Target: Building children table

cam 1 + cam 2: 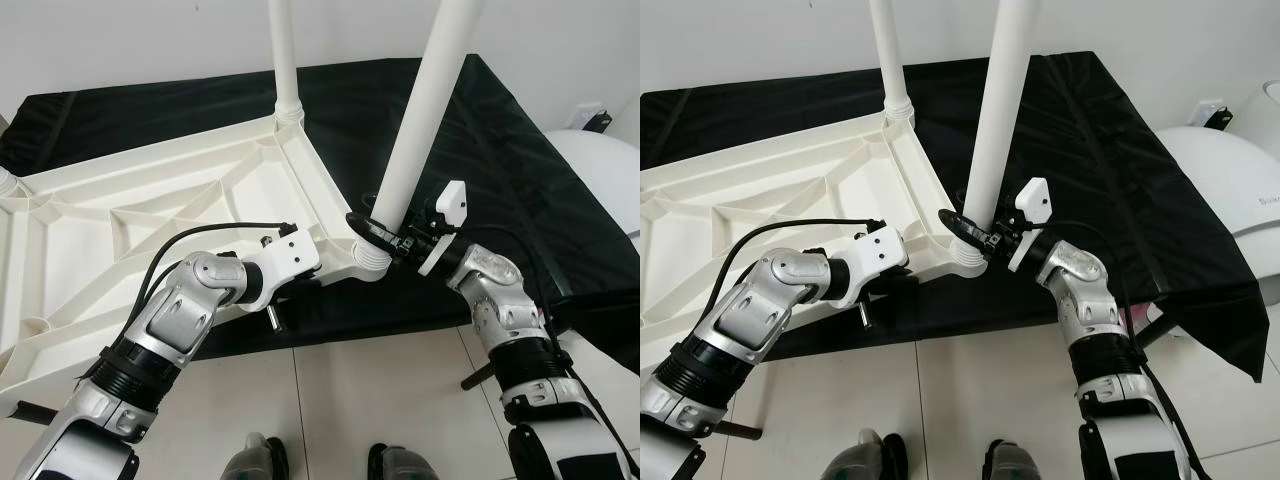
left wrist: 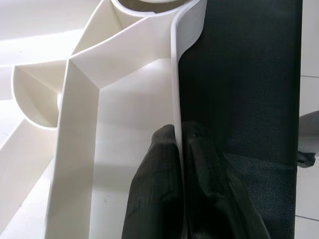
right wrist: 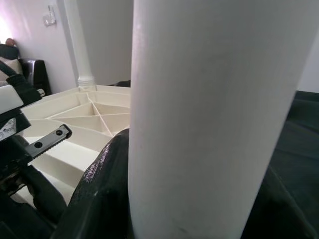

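- Near right corner of the upturned tabletop: blocked by the tilted white leg (image 1: 425,110) and the right gripper (image 1: 375,232) clamped round its base.
- Far corner of the upturned tabletop (image 1: 120,220): occupied by the second leg (image 1: 284,60).
- Cloth between both legs and along the right edge: left open.

A black cloth (image 1: 520,170) covers the tabletop, a white rounded object (image 1: 1230,180) stands beside it on the tiled floor (image 1: 380,400)

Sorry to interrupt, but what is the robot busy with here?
It is assembling a children's table. The white tabletop lies upside down on a black cloth. The left tool pinches the tabletop's rim, steadying it. The right tool grips a white leg just above the near corner socket. Another leg already stands at the far corner.
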`<state>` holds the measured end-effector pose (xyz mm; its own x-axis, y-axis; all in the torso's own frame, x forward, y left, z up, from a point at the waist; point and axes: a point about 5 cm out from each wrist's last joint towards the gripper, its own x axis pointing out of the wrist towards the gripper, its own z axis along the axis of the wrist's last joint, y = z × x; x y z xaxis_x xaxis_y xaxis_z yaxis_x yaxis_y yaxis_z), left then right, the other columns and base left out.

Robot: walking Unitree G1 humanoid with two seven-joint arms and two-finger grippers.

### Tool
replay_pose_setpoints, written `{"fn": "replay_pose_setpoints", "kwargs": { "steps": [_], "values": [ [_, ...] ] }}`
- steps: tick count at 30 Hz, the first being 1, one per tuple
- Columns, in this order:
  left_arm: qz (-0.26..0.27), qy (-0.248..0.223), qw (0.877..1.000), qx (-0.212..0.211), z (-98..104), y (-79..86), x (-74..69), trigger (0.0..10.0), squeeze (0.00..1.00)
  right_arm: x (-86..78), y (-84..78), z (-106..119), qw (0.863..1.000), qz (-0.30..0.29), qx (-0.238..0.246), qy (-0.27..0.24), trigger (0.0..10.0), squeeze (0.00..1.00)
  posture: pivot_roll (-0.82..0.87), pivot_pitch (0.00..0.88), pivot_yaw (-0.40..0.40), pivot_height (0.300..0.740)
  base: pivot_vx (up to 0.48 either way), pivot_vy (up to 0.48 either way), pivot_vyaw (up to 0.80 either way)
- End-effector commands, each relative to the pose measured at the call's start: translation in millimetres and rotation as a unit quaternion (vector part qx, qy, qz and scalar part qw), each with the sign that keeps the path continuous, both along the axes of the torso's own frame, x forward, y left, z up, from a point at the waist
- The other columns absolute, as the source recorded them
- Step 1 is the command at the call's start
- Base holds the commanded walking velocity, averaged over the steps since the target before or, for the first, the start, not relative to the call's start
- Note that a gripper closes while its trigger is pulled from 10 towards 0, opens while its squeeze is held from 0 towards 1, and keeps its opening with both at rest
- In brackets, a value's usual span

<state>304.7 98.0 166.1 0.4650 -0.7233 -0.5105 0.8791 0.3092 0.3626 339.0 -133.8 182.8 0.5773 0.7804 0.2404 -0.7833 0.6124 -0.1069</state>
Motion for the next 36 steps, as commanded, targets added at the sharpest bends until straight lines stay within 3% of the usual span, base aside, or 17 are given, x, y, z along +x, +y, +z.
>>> {"fn": "replay_pose_setpoints", "kwargs": {
  "steps": [1, 15, 25, 36],
  "values": [
    [0.016, -0.038, 0.999, 0.003, 15, 4.7, 5.8, 10.0, 0.00, 0.4, -1.7, -13, 1.000, -0.010, -0.005, 0.026, 10.0, 0.00, -0.11, 0.162, 0.059, 0.740, 0.000, 0.000, 0.00],
    [0.010, -0.037, 0.999, 0.002, 16, 3.9, 3.2, 10.0, 0.00, 9.3, 3.5, -8, 1.000, -0.015, -0.016, 0.018, 10.0, 0.00, -0.10, 0.163, 0.059, 0.740, 0.000, 0.000, 0.00],
    [0.011, -0.040, 0.999, 0.002, 18, 4.6, 3.1, 10.0, 0.00, 0.0, 20.0, -2, 0.998, 0.027, -0.054, -0.030, 10.0, 0.00, -0.10, 0.166, 0.056, 0.740, 0.000, 0.000, 0.00],
    [0.011, -0.042, 0.999, 0.003, 19, 5.5, 3.3, 10.0, 0.00, -9.3, 12.6, -14, 0.998, 0.014, -0.056, -0.025, 10.0, 0.00, -0.10, 0.171, 0.062, 0.740, 0.000, 0.000, 0.00]
  ]
}}
